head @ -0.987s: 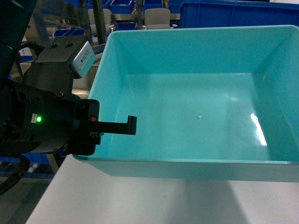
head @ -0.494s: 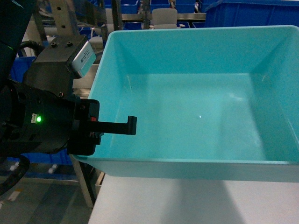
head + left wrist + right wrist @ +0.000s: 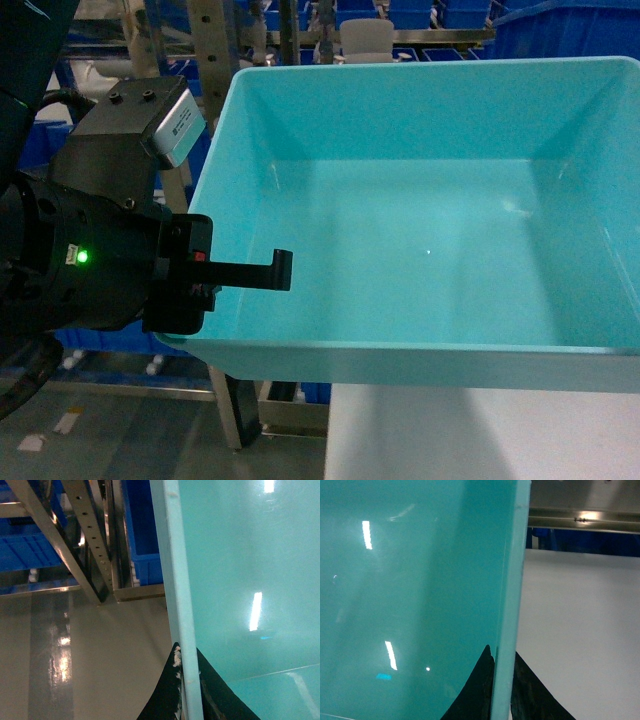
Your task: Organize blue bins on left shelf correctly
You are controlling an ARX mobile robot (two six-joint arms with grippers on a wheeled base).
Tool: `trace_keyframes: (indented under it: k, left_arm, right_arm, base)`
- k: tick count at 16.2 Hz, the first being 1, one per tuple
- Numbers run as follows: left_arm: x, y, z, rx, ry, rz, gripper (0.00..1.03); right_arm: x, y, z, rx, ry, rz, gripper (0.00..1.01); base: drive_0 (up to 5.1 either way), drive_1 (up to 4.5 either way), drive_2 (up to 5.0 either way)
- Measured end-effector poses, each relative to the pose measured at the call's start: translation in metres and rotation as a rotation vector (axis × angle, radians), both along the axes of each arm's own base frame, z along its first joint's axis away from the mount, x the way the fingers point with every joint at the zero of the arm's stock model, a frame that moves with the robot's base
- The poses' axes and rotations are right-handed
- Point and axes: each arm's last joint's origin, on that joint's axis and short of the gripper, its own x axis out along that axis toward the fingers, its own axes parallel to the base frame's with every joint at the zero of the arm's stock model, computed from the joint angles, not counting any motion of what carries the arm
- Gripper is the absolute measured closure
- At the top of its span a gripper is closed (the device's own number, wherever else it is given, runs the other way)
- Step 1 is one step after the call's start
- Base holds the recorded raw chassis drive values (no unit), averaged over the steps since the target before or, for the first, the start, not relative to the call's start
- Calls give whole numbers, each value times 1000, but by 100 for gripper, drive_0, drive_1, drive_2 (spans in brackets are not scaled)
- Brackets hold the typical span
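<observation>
carry | both claws clamp turquoise bin (image 3: 420,250) rims: left gripper (image 3: 240,272), right gripper (image 3: 502,690) | keep level (judgement) toward steel shelf (image 3: 95,550)

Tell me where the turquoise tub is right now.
The turquoise tub fills the middle and right of the head view, held up with the left gripper on its left wall and the right gripper on its right wall.

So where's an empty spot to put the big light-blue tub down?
Bare white tabletop lies right of the turquoise tub, up to the steel rail. Bare grey floor lies left of it, before the steel shelf posts. Behind those posts it is crowded with dark blue bins.
</observation>
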Motion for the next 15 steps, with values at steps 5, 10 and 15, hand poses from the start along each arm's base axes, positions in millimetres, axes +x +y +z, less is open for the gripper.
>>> trace_keyframes:
  k: [5,10,15]
  left_arm:
    - [0,0,0,-1,-3,0,101]
    - [0,0,0,-1,-3,0,101]
    - [0,0,0,-1,-3,0,101]
  right_arm:
    - [0,0,0,0,-4,0,94]
    - [0,0,0,0,-2,0,94]
    - [0,0,0,0,-3,0,94]
  base:
    - [-506,240,240]
    - [-511,235,235]
    - [-511,235,235]
